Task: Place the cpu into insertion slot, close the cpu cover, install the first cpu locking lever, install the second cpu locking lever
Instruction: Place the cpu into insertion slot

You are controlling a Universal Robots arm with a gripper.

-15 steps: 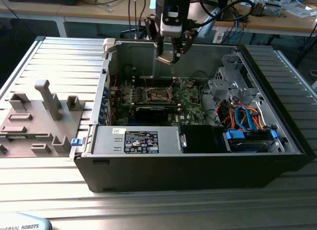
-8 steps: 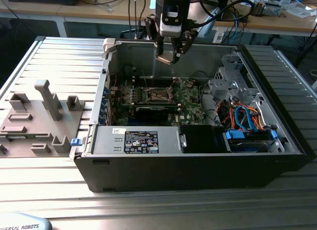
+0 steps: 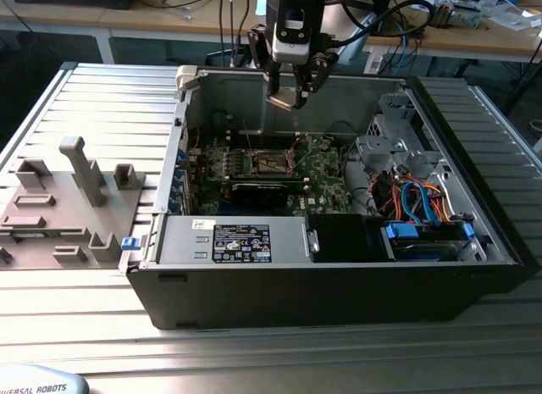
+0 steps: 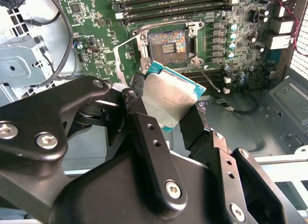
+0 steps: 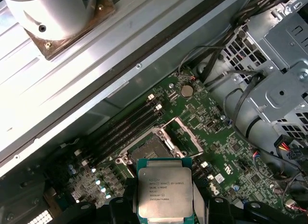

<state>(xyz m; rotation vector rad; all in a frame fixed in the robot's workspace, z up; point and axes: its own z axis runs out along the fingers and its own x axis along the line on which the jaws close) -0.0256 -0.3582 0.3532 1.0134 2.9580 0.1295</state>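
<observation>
Hand (image 4: 168,108) grips one cpu (image 5: 165,192) | one insertion slot (image 4: 168,45) bare | one cpu cover (image 4: 129,40) open

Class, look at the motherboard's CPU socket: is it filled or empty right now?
Empty: the insertion slot's bare contacts show in the second wrist view, while the pincer holds the cpu above the motherboard.

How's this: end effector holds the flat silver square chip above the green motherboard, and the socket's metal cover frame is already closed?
Not closed. The end effector holds the flat silver square chip, but the thin metal cover frame stands open beside the bare dark socket, per the second wrist view.
</observation>
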